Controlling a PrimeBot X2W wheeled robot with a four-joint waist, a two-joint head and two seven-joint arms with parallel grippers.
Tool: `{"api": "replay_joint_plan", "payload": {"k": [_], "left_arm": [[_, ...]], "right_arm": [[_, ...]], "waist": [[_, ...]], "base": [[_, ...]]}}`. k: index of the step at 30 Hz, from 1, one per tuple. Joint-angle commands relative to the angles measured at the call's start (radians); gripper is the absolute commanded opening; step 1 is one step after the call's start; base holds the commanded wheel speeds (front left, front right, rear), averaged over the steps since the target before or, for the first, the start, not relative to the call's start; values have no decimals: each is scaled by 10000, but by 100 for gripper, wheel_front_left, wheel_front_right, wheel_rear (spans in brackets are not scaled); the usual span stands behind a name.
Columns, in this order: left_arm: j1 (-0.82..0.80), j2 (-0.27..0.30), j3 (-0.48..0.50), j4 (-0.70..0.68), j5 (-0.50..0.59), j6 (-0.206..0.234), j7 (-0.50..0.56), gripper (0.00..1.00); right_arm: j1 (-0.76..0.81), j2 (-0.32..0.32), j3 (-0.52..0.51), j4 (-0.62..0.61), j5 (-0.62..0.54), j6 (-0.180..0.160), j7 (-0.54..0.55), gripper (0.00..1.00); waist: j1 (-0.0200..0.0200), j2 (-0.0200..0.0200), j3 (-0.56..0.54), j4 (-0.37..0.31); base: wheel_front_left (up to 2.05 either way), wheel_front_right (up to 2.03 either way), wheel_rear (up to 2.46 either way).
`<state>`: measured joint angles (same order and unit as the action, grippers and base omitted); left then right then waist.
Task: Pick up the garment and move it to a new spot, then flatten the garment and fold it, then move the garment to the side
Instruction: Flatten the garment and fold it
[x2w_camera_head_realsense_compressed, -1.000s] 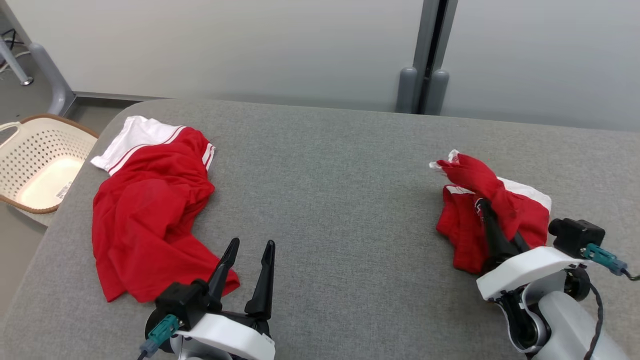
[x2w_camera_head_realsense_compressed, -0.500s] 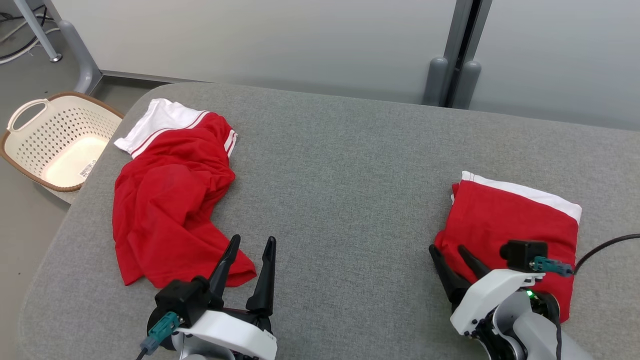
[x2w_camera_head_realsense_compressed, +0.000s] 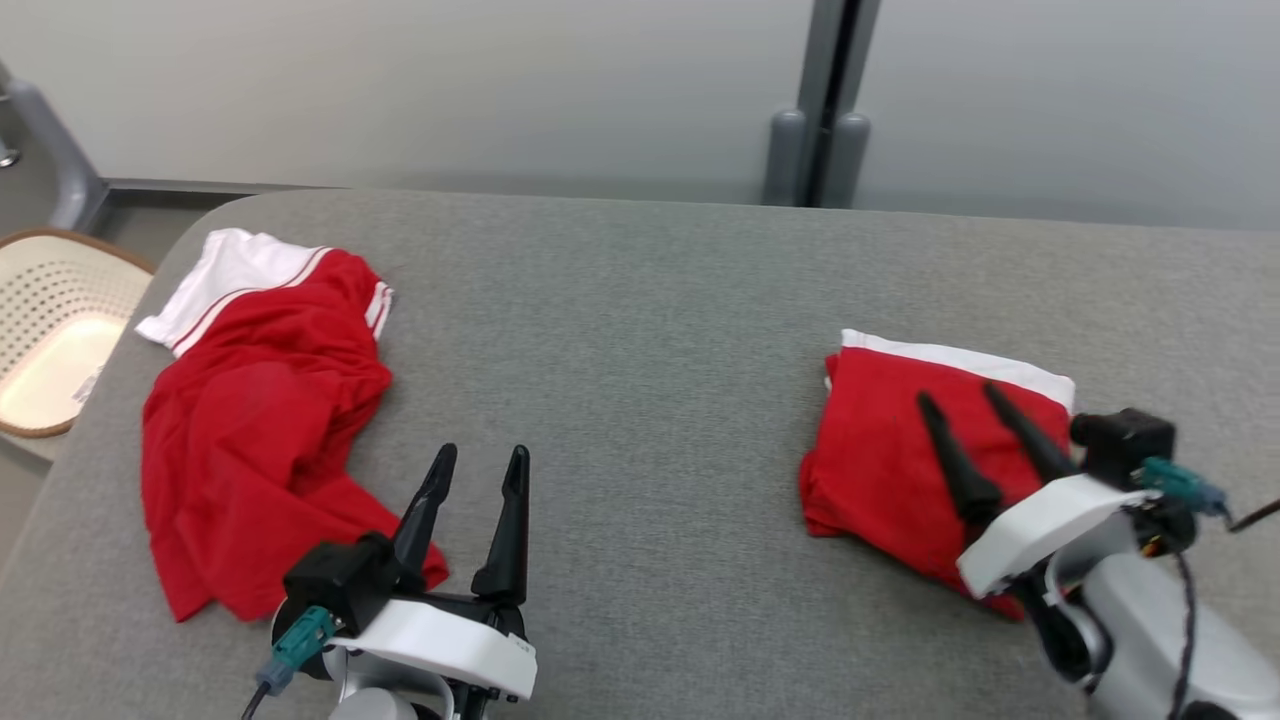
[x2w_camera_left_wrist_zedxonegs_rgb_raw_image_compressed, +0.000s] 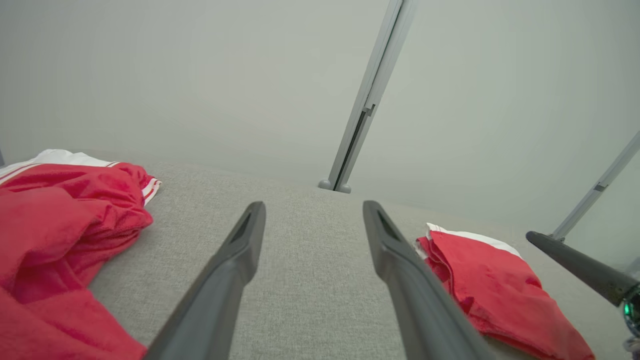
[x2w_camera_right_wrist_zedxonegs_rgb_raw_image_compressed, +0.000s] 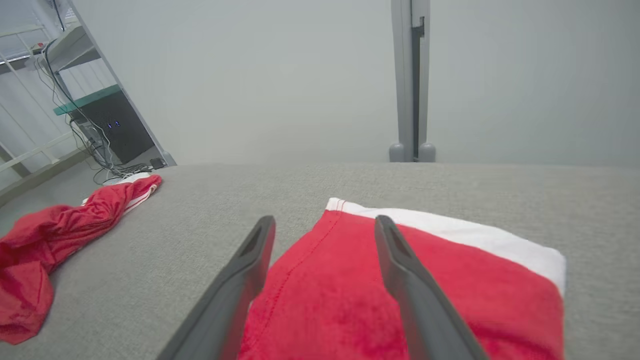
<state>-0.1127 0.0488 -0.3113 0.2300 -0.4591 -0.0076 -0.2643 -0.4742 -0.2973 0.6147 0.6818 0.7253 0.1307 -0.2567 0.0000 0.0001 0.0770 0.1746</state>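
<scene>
A folded red garment (x2w_camera_head_realsense_compressed: 880, 450) with a white band lies flat at the right of the grey table (x2w_camera_head_realsense_compressed: 640, 300); it also shows in the left wrist view (x2w_camera_left_wrist_zedxonegs_rgb_raw_image_compressed: 490, 280) and the right wrist view (x2w_camera_right_wrist_zedxonegs_rgb_raw_image_compressed: 340, 300). My right gripper (x2w_camera_head_realsense_compressed: 956, 392) is open over it with nothing between its fingers (x2w_camera_right_wrist_zedxonegs_rgb_raw_image_compressed: 325, 218). A second red and white garment (x2w_camera_head_realsense_compressed: 250, 420) lies crumpled at the table's left (x2w_camera_left_wrist_zedxonegs_rgb_raw_image_compressed: 55, 210) (x2w_camera_right_wrist_zedxonegs_rgb_raw_image_compressed: 45, 235). My left gripper (x2w_camera_head_realsense_compressed: 483, 452) stands open and empty at the near edge, just right of that crumpled cloth (x2w_camera_left_wrist_zedxonegs_rgb_raw_image_compressed: 314, 205).
A cream perforated basket (x2w_camera_head_realsense_compressed: 50, 340) sits on the floor beyond the table's left edge. A grey partition with a post (x2w_camera_head_realsense_compressed: 815, 150) runs behind the table. Bare grey table surface lies between the two garments.
My right gripper has opened and let go of the bunched red garment, which now lies folded flat under it. The head camera has shifted. The left gripper has stayed put.
</scene>
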Motion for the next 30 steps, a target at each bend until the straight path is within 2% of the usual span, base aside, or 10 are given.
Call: {"api": "replay_joint_plan", "payload": {"k": [1,6,9,15,22,30], "left_arm": [[-231,33,122,-88,87,-9,-1,100],[-260,34,411,-207,136,-43,-1,100],[-278,37,556,-273,160,-60,-1,100],[-216,34,728,-388,368,0,-1,100],[131,31,881,-655,607,168,-1,100],[196,36,748,-559,1099,282,-1,100]], "right_arm": [[-5,-229,-588,-286,-612,0,-105,100],[965,-314,-2585,-2075,-3083,0,-76,100],[1749,-26,-3612,-3049,-4121,-2,-77,100],[2845,690,-4981,-3980,-4949,-2,-79,100],[3285,1099,-5307,-4106,-5118,-2,-80,100],[3323,1139,-5307,-4009,-5254,-2,-81,100]], "waist": [[0,-1,-34,-384],[0,-1,-94,-991],[0,-1,-119,-1289],[0,-1,-104,-1756],[0,-1,-37,-1997],[0,-1,12,-1940]], "base": [[0,0,0],[0,0,0],[0,0,0],[0,0,0],[0,0,0],[0,0,0]]}}
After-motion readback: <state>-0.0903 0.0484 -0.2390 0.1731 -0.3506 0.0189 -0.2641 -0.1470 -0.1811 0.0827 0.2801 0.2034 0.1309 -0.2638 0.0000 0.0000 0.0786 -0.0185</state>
